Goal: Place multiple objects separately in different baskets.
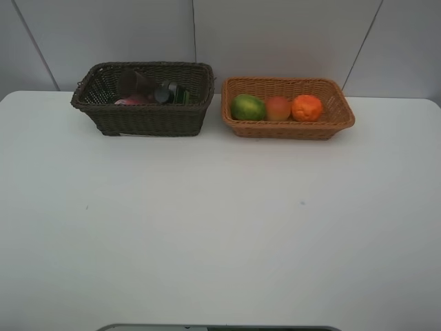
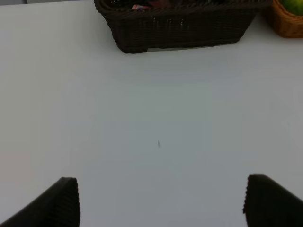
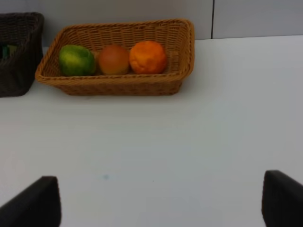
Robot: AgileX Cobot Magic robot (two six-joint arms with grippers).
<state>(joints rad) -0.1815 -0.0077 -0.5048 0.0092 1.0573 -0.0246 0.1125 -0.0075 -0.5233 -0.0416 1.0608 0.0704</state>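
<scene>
the sorting looks finished, as far as the pictures tell: the green fruit [image 1: 247, 107], the reddish peach-like fruit [image 1: 278, 108] and the orange [image 1: 306, 107] sit in a row, touching or nearly so, inside the light tan basket [image 1: 288, 129], while the dark brown basket [image 1: 145, 117] just beside it holds the containers. nothing of the task lies loose on the white surface [image 1: 220, 227] in front of the baskets, so by this judgement no object is left to move. both hands are released and empty: the left hand [image 2: 161, 201] shows its two dark fingertips spread wide over bare surface, well apart from the dark basket, and the right hand [image 3: 161, 201] stands the same way, back from the tan basket. the dark basket's contents are hard to read: a pink patch [image 1: 132, 101] low at the front that is likely the squeeze bottle, a dark mauve-brown form [image 1: 136, 83] that may be the cup, and a grey-black shape [image 1: 165, 92] with a bit of green beside it that may be the pump bottle; the deep wall hides most of them. neither arm appears in the high view.
</scene>
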